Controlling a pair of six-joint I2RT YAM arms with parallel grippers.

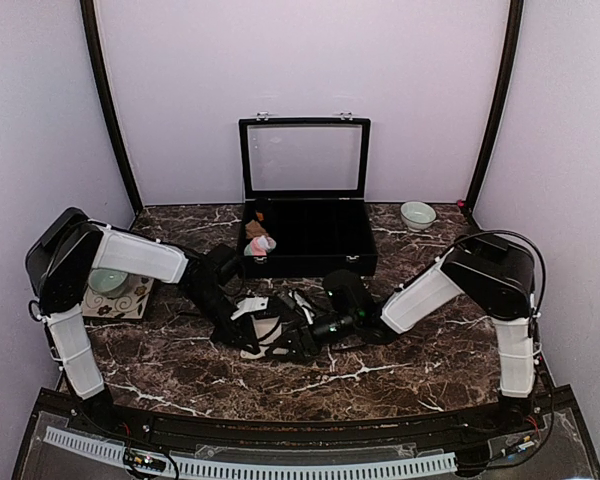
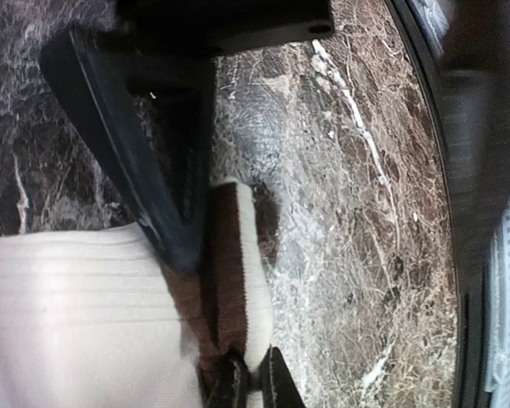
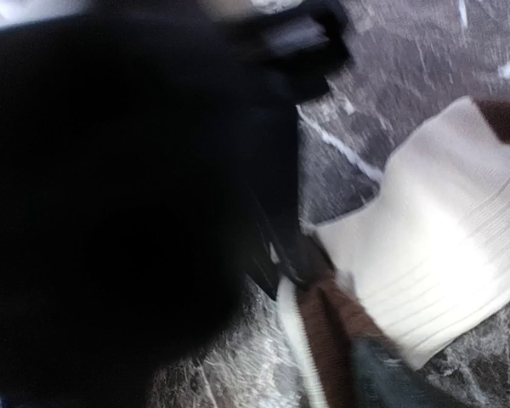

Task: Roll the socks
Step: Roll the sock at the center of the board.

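A dark brown, white-veined marble surface (image 1: 380, 385) fills the lower half of the overhead view, enclosed by pale lilac walls. Two robot arms in white sleeves reach in from the lower corners, the left arm (image 1: 130, 255) and the right arm (image 1: 420, 295), and meet low at the centre of the frame.

Behind them, at centre back, stands a black hinged display case (image 1: 310, 262) with its glass lid raised upright.

A cream-beige ribbed fabric sock (image 2: 76, 323) with a dark brown band lies on the surface at the centre, beneath both grippers. In the left wrist view the left gripper (image 2: 217, 319) is narrowed onto the sock's brown-banded end, with the fold of fabric pinched between its two dark fingers. The right gripper (image 1: 305, 330) sits just beside the same sock. The right wrist view is blurred and largely dark, so I cannot tell how far it is open.

At the left edge a patterned square tile (image 1: 130, 300) carries a pale green bowl (image 1: 107, 281). A small white bowl (image 1: 417, 214) sits at the upper right.

A pink sock (image 1: 262, 244) rests at the case's front left corner, touching a small tan-brown bundle (image 1: 257, 228) just behind it.
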